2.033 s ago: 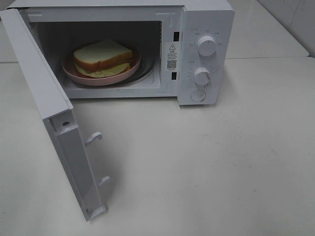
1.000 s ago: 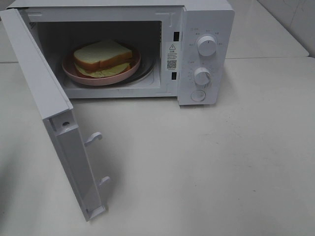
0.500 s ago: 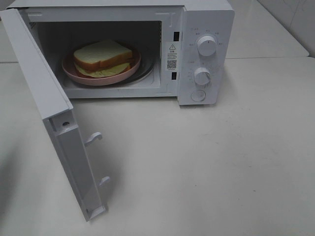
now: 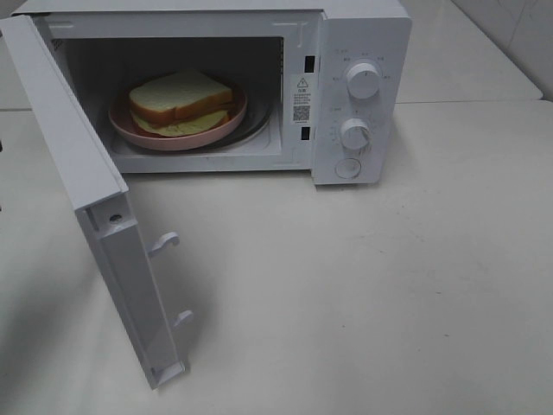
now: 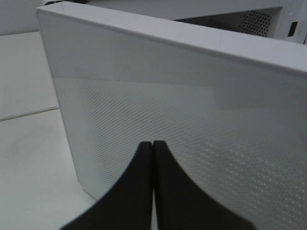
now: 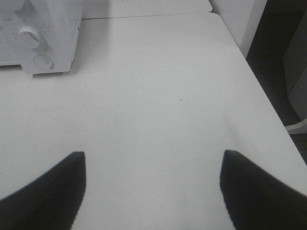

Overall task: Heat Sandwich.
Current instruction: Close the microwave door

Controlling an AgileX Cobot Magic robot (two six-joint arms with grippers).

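Mia: Where is the sandwich point(image 4: 180, 93)?

Ben: It is inside the microwave point(image 4: 363, 35). It lies on a pink plate point(image 4: 173, 142) in the middle of the box.

Mia: Is the door point(image 4: 65, 121) shut?

Ben: No. It is swung wide open, out to the left. Two little white hooks point(image 4: 164, 242) stick out of its edge.

Mia: What about the left gripper point(image 5: 153, 143)?

Ben: Its two dark fingers point(image 5: 139, 191) are pressed together, tip to tip. Nothing is between them. They point at the outer face of the door, the side with the tiny dots. I cannot tell if they touch it.

Mia: And the right gripper point(image 6: 153, 154)?

Ben: Its fingers point(image 6: 43, 196) are spread far apart. It has hold of nothing. Only the bare white table point(image 4: 389, 285) shows between them. It hangs over the table, well apart from the microwave, on the side with the knobs point(image 4: 364, 79).

Mia: How many knobs?

Ben: Two round white ones, one above the other. A round button point(image 4: 348, 169) sits just under them.
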